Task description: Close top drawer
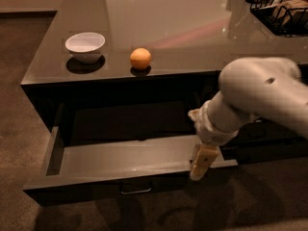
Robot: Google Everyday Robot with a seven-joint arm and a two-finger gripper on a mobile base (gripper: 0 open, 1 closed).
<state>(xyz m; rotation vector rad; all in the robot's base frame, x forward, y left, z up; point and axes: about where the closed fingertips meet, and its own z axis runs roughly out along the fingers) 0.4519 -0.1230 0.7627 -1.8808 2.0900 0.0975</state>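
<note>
The top drawer [120,160] is pulled far out from under the dark glossy counter. Its grey floor and walls show and it looks empty. Its dark front [86,189] faces me, with a small metal bar handle [135,190] at its centre. My gripper [200,163] hangs from the white arm over the right part of the drawer's front edge, pointing down, its tan fingers [202,161] reaching the top of the front panel.
On the counter [192,28] stand a white bowl [85,46] at the left and an orange [140,58] beside it. A black wire basket [281,8] sits at the far right. Brown carpet floor lies to the left and in front.
</note>
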